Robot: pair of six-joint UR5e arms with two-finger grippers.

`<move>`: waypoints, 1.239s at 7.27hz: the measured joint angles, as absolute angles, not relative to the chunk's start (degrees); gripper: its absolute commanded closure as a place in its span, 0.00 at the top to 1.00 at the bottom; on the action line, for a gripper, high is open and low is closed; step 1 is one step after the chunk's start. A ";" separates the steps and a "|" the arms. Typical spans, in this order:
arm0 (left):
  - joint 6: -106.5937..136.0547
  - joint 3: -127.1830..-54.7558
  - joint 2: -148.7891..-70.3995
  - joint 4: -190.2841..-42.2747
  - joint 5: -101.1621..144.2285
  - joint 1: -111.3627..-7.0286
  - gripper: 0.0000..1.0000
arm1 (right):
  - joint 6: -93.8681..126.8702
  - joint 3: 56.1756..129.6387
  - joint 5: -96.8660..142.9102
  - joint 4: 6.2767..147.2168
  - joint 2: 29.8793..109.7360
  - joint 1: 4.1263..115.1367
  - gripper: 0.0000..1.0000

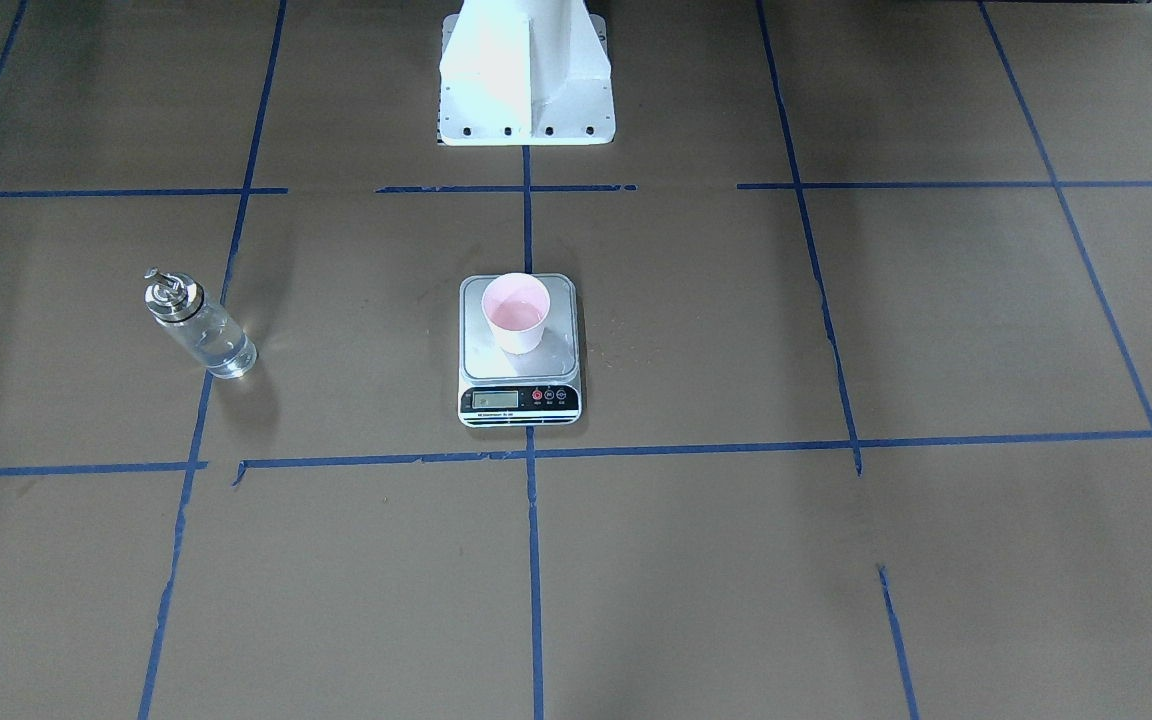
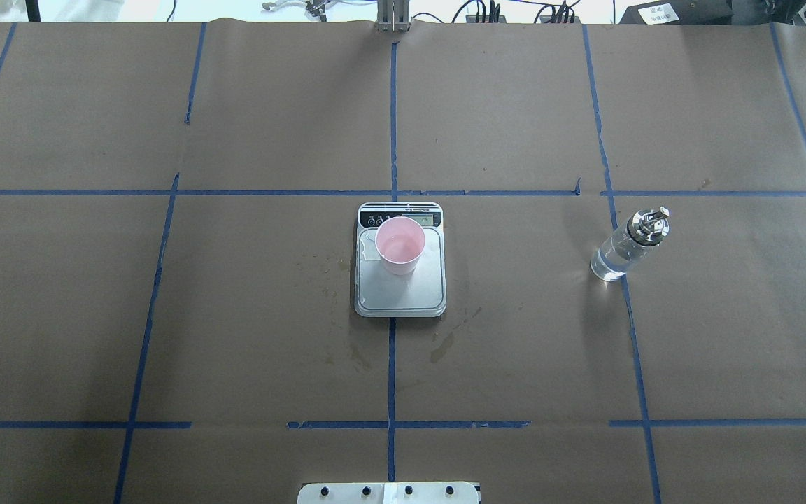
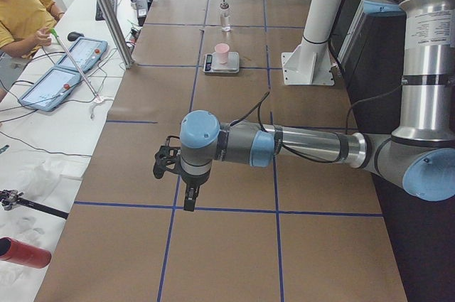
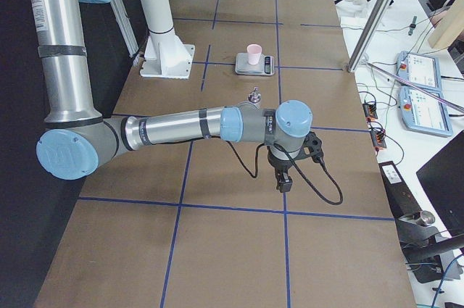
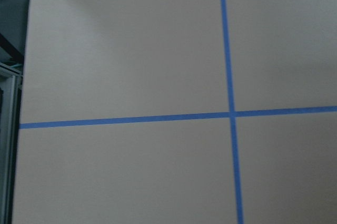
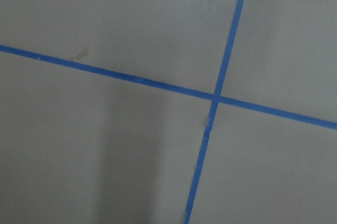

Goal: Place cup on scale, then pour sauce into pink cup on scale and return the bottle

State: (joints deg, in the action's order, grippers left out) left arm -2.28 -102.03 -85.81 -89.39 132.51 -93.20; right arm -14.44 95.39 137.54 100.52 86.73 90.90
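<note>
- Clearly, the cup (image 1: 515, 313) stands upright on the scale (image 1: 520, 372), on the half of the platform nearer to the display (image 1: 495, 399), so the first step looks done.
- The bottle (image 1: 201, 325) stands upright on the table, well apart from the scale on the robot's right side, with clear sauce (image 2: 609, 264) in its lower part.
- I judge that the step in hand is to fetch the bottle with the right arm. It is best to grasp the glass body below the metal cap, carry it upright to the scale, and tip slowly with the spout over the middle of the cup, because the cup looks light.
- The left gripper (image 3: 190, 206) and the right gripper (image 4: 283, 183) hang far from the scale, toward opposite table ends. They show only in side views, so I cannot tell how their fingers stand.
- Both wrist cameras show brown paper (image 5: 131, 50) and blue tape (image 5: 229, 50).
- Whether the cup holds liquid is hard to make out, and the display is too small to read.
</note>
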 measured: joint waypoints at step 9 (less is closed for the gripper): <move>-5.62 -102.30 -85.40 -87.09 131.56 -89.65 1.00 | -14.50 95.83 131.58 95.43 88.57 88.85 1.00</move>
State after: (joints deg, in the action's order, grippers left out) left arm -5.62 -102.30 -85.40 -87.09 131.56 -89.65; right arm -14.50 95.83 131.58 95.43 88.57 88.85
